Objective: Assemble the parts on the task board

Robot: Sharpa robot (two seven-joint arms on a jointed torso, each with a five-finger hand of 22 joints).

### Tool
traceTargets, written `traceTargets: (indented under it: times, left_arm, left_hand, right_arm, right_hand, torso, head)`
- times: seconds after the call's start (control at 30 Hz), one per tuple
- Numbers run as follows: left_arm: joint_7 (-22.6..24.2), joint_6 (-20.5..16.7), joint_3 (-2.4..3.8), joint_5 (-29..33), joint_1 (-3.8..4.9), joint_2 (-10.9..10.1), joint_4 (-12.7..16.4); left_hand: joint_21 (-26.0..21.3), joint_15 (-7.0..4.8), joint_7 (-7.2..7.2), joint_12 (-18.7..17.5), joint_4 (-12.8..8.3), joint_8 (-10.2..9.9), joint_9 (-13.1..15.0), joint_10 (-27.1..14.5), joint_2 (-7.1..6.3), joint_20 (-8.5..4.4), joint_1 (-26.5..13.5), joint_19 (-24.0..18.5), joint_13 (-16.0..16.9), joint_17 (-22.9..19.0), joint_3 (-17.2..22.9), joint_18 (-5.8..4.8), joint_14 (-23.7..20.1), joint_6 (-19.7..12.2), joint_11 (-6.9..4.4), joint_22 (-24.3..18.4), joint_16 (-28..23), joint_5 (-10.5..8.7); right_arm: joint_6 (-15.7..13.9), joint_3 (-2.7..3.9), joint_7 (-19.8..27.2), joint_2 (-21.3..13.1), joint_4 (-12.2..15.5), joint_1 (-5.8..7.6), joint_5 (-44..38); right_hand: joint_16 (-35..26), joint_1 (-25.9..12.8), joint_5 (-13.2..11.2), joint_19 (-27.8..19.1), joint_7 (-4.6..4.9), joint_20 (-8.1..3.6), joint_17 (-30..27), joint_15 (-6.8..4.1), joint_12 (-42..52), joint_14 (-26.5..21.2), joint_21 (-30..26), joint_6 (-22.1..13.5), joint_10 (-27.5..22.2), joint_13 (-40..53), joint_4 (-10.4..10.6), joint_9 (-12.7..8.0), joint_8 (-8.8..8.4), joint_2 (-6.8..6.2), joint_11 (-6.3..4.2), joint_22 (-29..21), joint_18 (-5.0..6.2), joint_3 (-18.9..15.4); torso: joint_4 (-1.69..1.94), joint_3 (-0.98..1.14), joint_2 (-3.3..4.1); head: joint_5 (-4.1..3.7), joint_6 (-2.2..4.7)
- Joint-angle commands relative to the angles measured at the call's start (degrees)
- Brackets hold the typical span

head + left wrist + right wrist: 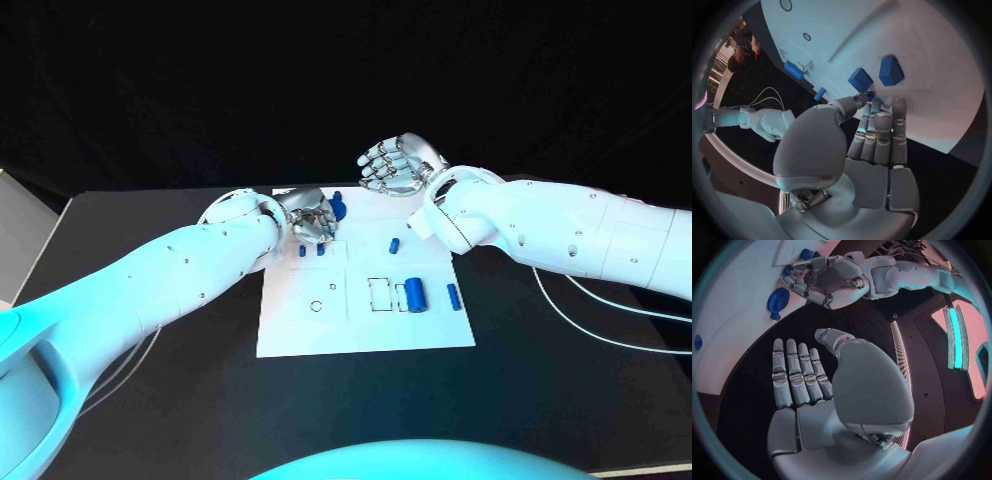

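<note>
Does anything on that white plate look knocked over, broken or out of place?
Nothing stands out. The task board lies flat on the table, and the blue parts on it look whole. The left robot hand is over its far edge.

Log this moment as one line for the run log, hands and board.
left hand: fingers down on task board by blue parts | right hand: open, raised beyond the board's far edge, holding nothing

Blue parts [415, 294] lie on the white task board [364, 335], atop a black table [173, 400].
</note>
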Motion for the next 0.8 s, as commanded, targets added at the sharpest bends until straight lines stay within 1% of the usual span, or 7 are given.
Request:
traceTargets:
  times: [0.03,0.17,0.43,0.57,0.7,0.77,0.8]
  left_arm:
    - [-0.93,0.49,-0.13,1.41,-0.25,-0.06,-0.05]
    - [-1.82,1.01,-0.14,1.65,-0.25,-0.05,-0.16]
    - [-3.84,1.14,-0.14,0.94,-0.24,0.18,-0.52]
    - [-5.22,0.88,-0.15,0.36,-0.24,0.31,-0.82]
    - [-6.23,0.77,-0.15,-0.21,-0.24,0.50,-1.13]
    - [-6.49,0.76,-0.15,-0.56,-0.24,0.64,-1.25]
    - [-6.58,0.82,-0.15,-0.72,-0.25,0.70,-1.30]
  left_hand:
    - [-1.39,0.23,0.02,-0.20,2.31,-0.23,0.11,0.00,-0.02,-0.02,-1.74,0.90,0.42,-0.13,-1.17,0.93,-0.08,-0.44,0.13,-1.11,0.34,-0.08]
    - [-2.60,0.16,-0.05,0.14,4.38,-0.20,0.25,0.26,-0.80,-0.08,-3.05,1.85,1.02,0.23,-3.13,0.90,0.20,-0.45,0.07,-2.14,0.64,-0.12]
    - [-3.54,-0.38,-0.82,2.25,5.68,0.31,0.65,0.82,-1.13,-0.57,-2.33,3.07,2.54,1.55,-5.45,0.92,1.15,-0.71,-0.60,-3.02,1.19,-0.18]
    - [-3.82,-0.58,-1.02,3.62,6.07,0.72,0.90,0.39,-0.98,-0.80,-1.75,3.55,3.40,2.10,-6.15,0.89,1.56,-0.95,-0.78,-3.30,1.38,-0.17]
    - [-3.49,-0.99,-1.46,6.21,6.01,2.02,1.54,-0.11,-0.33,-1.21,-0.04,4.92,4.95,3.72,-6.33,0.74,2.79,-0.60,-1.20,-2.78,1.84,-0.17]
    - [-2.86,-1.54,-2.25,8.54,5.20,3.57,2.20,-0.21,0.31,-1.63,1.83,6.06,6.32,5.62,-5.84,0.58,4.02,0.72,-1.85,-1.84,2.35,-0.18]
    - [-2.58,-1.65,-2.37,9.06,5.03,3.78,2.28,-0.24,0.41,-1.75,2.11,6.44,6.64,6.28,-5.77,0.49,4.38,0.86,-1.98,-1.42,2.50,-0.18]
  right_arm:
    - [0.57,0.04,0.72,-0.01,0.01,0.01,-0.02]
    - [0.57,0.04,0.72,-0.03,0.01,0.01,-0.02]
    - [0.56,0.04,0.70,-0.01,0.06,0.01,-0.02]
    - [0.57,0.04,0.69,0.00,0.06,0.01,-0.03]
    - [0.59,0.04,0.68,0.00,0.07,0.01,-0.03]
    - [0.60,0.04,0.67,0.01,0.07,0.01,-0.03]
    - [0.60,0.04,0.68,0.02,0.07,0.01,-0.03]
  right_hand:
    - [-0.28,-0.72,0.40,-0.08,2.76,0.33,-0.10,-0.16,-0.34,0.41,-0.09,0.35,0.35,0.02,0.03,-0.08,-0.11,0.05,-0.16,-0.06,0.79,0.23]
    - [-0.32,-0.83,0.44,-0.09,2.75,0.33,-0.13,-0.16,-0.38,0.41,-0.10,0.35,0.37,0.02,0.08,-0.10,-0.13,0.07,-0.16,-0.07,0.79,0.25]
    - [-0.32,-0.83,0.44,-0.09,2.75,0.33,-0.13,-0.16,-0.38,0.41,-0.10,0.35,0.37,0.02,0.08,-0.10,-0.13,0.07,-0.16,-0.07,0.79,0.25]
    - [-0.32,-0.83,0.44,-0.09,2.75,0.33,-0.13,-0.16,-0.38,0.41,-0.10,0.35,0.37,0.02,0.08,-0.10,-0.13,0.07,-0.16,-0.07,0.79,0.25]
    - [-0.32,-0.83,0.44,-0.09,2.75,0.33,-0.13,-0.16,-0.38,0.41,-0.10,0.35,0.37,0.02,0.08,-0.10,-0.13,0.07,-0.16,-0.07,0.79,0.25]
    - [-0.32,-0.83,0.44,-0.09,2.75,0.33,-0.13,-0.16,-0.38,0.41,-0.10,0.35,0.37,0.02,0.08,-0.10,-0.13,0.07,-0.16,-0.07,0.79,0.25]
    - [-0.32,-0.83,0.44,-0.09,2.75,0.33,-0.13,-0.16,-0.38,0.41,-0.10,0.35,0.37,0.02,0.08,-0.10,-0.13,0.07,-0.16,-0.07,0.79,0.25]
  torso:
    - [-0.01,0.02,0.05]
    - [-0.07,0.03,0.10]
    - [-0.06,0.03,0.11]
    - [-0.10,0.06,0.12]
    - [-0.08,0.05,0.12]
    - [-0.05,0.04,0.10]
    - [-0.06,0.05,0.11]
  head:
    - [0.02,0.07]
    - [0.05,0.09]
    - [0.03,0.10]
    - [0.05,0.12]
    - [-0.12,0.07]
    - [-0.15,0.00]
    - [-0.16,-0.01]
